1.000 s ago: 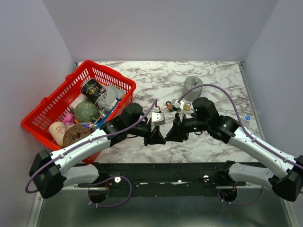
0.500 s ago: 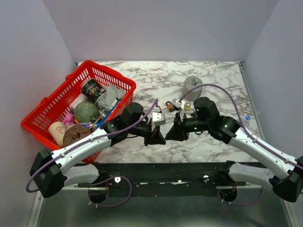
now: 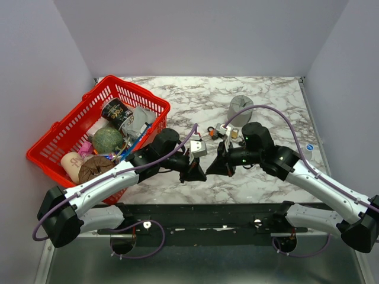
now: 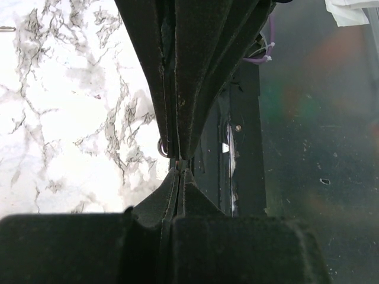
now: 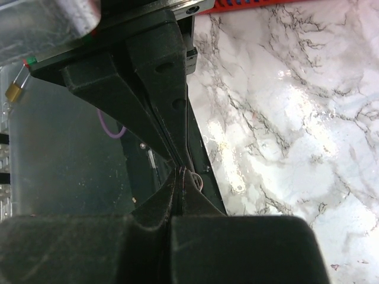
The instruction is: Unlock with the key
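Observation:
My left gripper [image 3: 200,173] and right gripper [image 3: 211,170] meet tip to tip high above the table's near edge, both shut. The key is almost wholly hidden between the tips. Only its small metal ring shows, beside the right gripper's fingertips in the left wrist view [image 4: 161,148] and in the right wrist view [image 5: 198,180]. In the left wrist view my left gripper [image 4: 179,173] is closed to a thin slit, and so is my right gripper [image 5: 182,174]. A small orange padlock [image 3: 213,130] and a brass padlock [image 3: 235,134] lie on the marble behind the grippers.
A red basket [image 3: 155,104] full of several items stands at the left. A grey cylinder stands at the back. A clear bottle with a white and blue cap stands at the right edge. The black mounting frame [image 3: 207,212] runs along the near edge.
The right gripper has closed at the left gripper's tips. Otherwise both arms hold the same pose.

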